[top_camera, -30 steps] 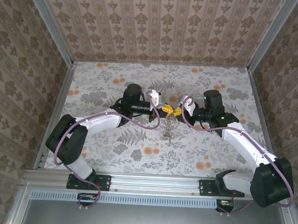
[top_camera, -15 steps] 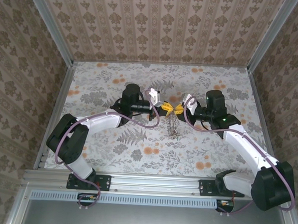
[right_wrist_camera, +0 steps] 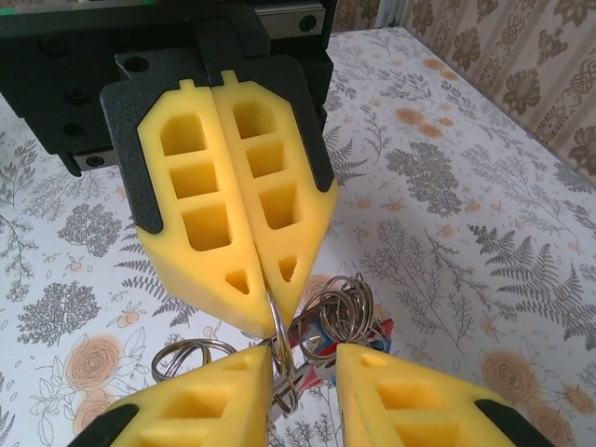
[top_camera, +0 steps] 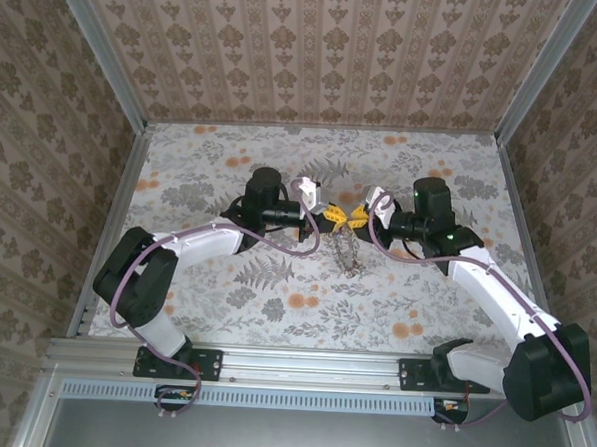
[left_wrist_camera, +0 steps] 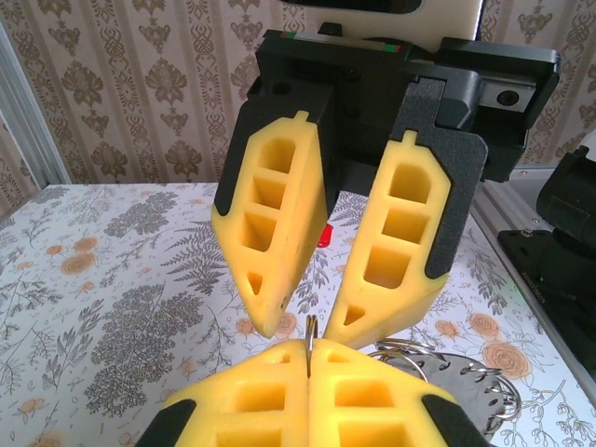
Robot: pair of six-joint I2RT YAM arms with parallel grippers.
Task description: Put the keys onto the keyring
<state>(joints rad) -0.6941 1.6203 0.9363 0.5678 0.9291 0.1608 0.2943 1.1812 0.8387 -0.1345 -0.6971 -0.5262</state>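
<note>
Over the middle of the table my two grippers meet tip to tip. My left gripper is shut on the thin silvery keyring, whose edge sticks up between its yellow pads. The right gripper faces it with its jaws apart. The keyring passes through that gap, against the left finger. A bunch of keys with red and blue heads and several small split rings hangs below the grippers, and in the top view the keys dangle over the table.
The floral tabletop is walled at the back and on both sides by patterned panels. An aluminium rail with the arm bases runs along the near edge. A loose loop of small rings shows left of the right gripper's fingers.
The right gripper's jaws have parted a little and it has risen slightly. The hanging keys have swung right. The left gripper stays shut on the keyring.
</note>
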